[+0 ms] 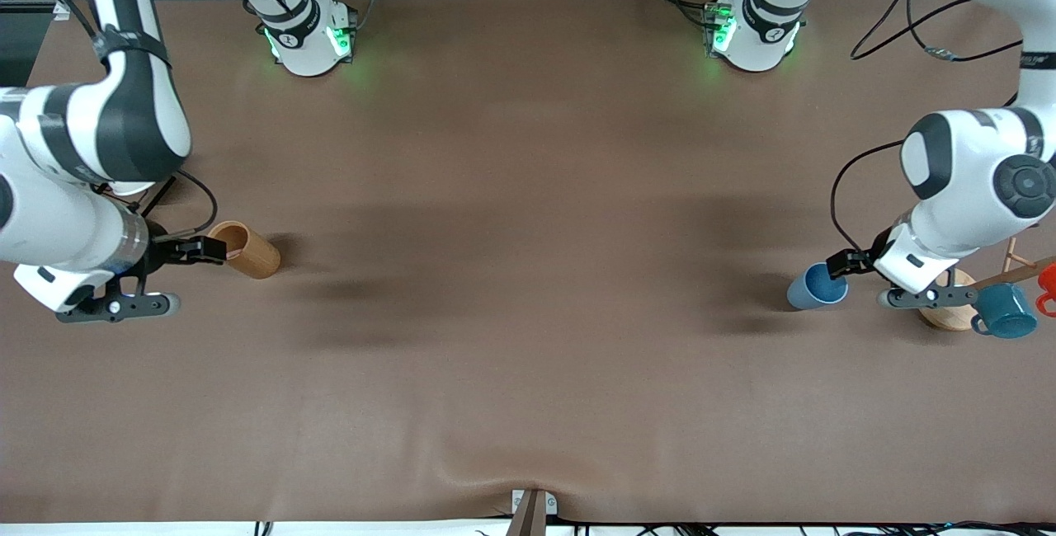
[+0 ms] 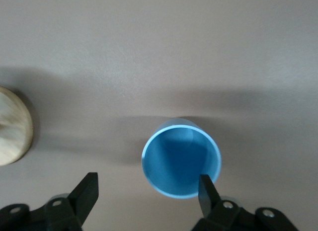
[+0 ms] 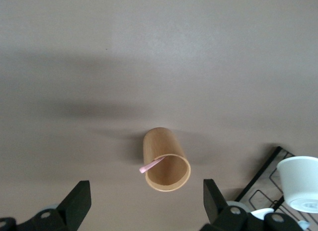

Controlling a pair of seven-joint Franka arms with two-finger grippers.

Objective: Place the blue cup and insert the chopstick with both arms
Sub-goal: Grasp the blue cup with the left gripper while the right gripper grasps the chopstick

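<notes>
A tan wooden cylindrical holder is seen standing on the brown table covering toward the right arm's end of the table. Toward the left arm's end, a dark teal mug with a handle is seen beside a round light-wood base, with a thin wooden rod above the mug and part of a red object at the frame's edge. In the right wrist view, a white cup is shown next to a black wire rack.

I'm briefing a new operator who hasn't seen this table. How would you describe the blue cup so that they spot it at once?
Look toward the left arm's end of the brown table, beside the round wooden rack base. The small light-blue handleless cup stands upright under the open left gripper. Unlike the darker teal mug nearby, it is paler and has no handle.
</notes>
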